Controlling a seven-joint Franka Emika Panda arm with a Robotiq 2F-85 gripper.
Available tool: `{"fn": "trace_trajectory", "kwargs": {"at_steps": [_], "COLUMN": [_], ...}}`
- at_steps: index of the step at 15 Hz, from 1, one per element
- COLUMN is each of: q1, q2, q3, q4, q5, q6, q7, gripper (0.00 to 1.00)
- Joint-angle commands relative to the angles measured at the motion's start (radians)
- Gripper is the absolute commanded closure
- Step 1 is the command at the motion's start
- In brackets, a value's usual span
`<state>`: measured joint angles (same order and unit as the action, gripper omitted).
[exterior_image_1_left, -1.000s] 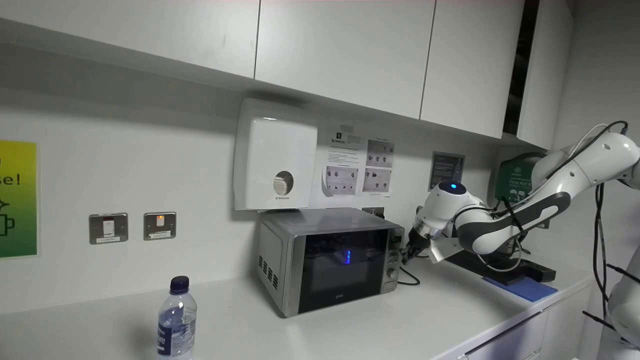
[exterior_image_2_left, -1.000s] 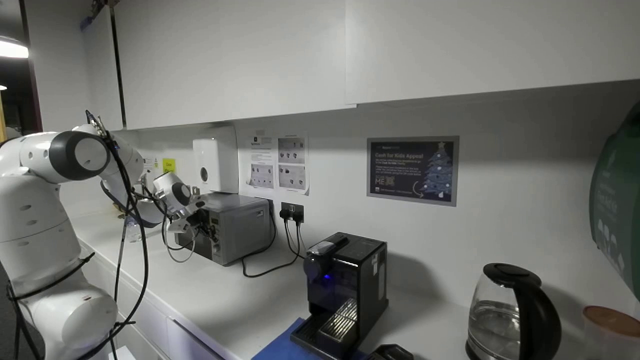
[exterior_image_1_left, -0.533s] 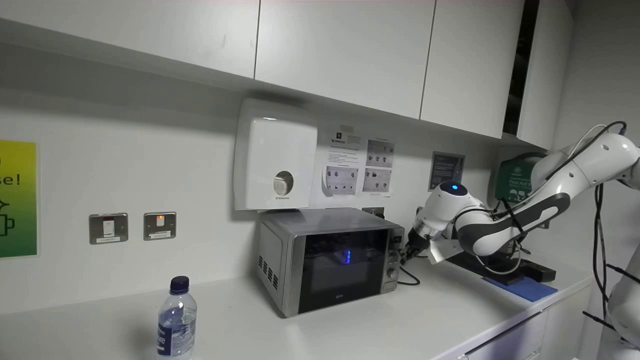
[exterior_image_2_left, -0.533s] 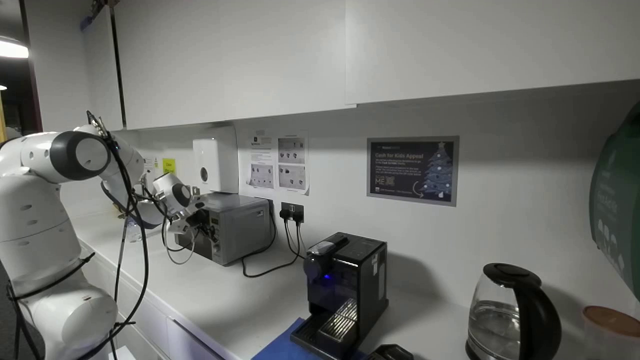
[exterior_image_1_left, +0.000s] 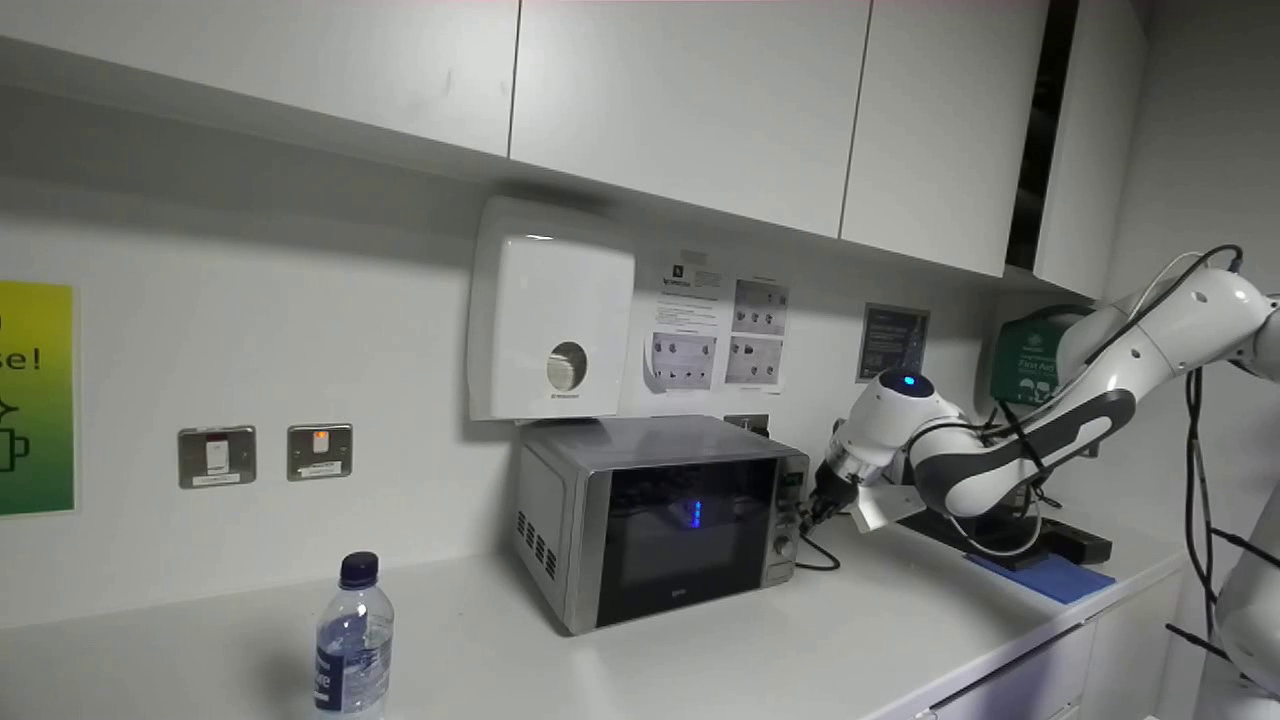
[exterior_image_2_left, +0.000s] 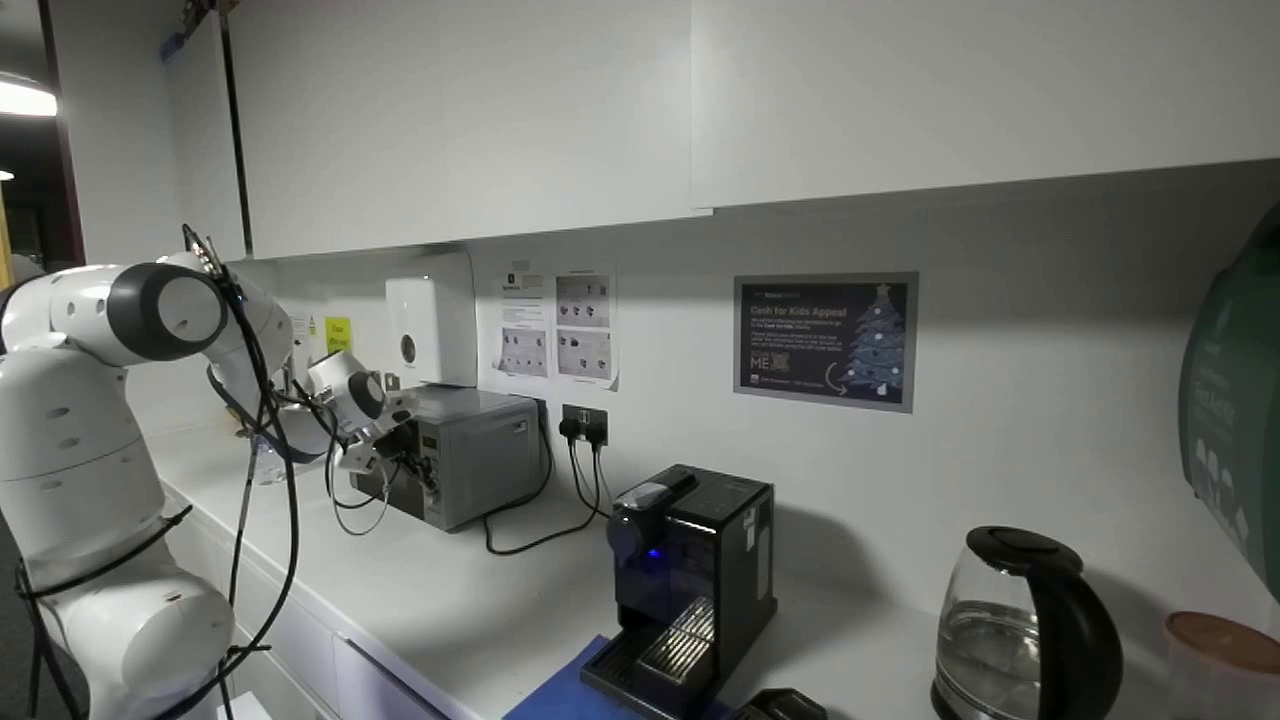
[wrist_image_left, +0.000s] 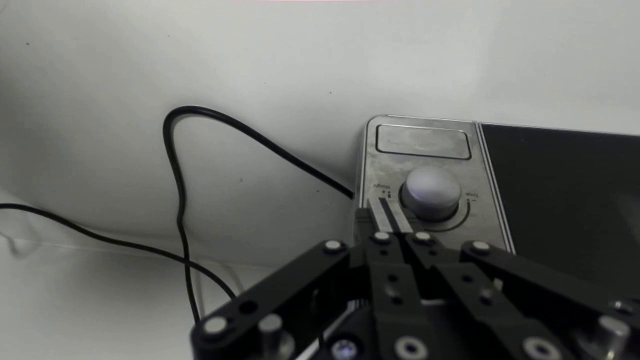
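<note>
A black coffee machine (exterior_image_2_left: 735, 570) can be seen, with a blue mat (exterior_image_2_left: 555, 690) spread at its foot. To the coffee machine's right, a part-filled glass kettle (exterior_image_2_left: 1010, 630) is placed and, farther right, a lidded tub (exterior_image_2_left: 1225, 640). On the wall (exterior_image_2_left: 680, 340), a Cash for Kids Appeal poster (exterior_image_2_left: 826, 340) is mounted above it to the right. Well to the coffee machine's left, a paper-towel dispenser (exterior_image_1_left: 553, 310) is fixed and, farther left, a capped water bottle (exterior_image_1_left: 355, 650) is stood.

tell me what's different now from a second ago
The robot arm has leaned slightly toward the microwave, its wrist dipping a touch. Nothing was taken hold of or let go: the gripper stays shut near the control knob. The microwave, water bottle, coffee machine and glass kettle stayed put.
</note>
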<state>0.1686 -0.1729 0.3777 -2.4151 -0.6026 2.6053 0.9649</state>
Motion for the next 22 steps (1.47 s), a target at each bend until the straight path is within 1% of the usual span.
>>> {"fn": "trace_trajectory", "kwargs": {"at_steps": [1,22], "q1": [0.004,-0.009], "q2": [0.001,0.034], "q3": [-0.004,0.002], "q4": [0.0,0.037], "q5": [0.003,-0.041], "q6": [-0.001,0.005], "q7": [-0.004,0.001], "gripper": [0.99,1.0]}}
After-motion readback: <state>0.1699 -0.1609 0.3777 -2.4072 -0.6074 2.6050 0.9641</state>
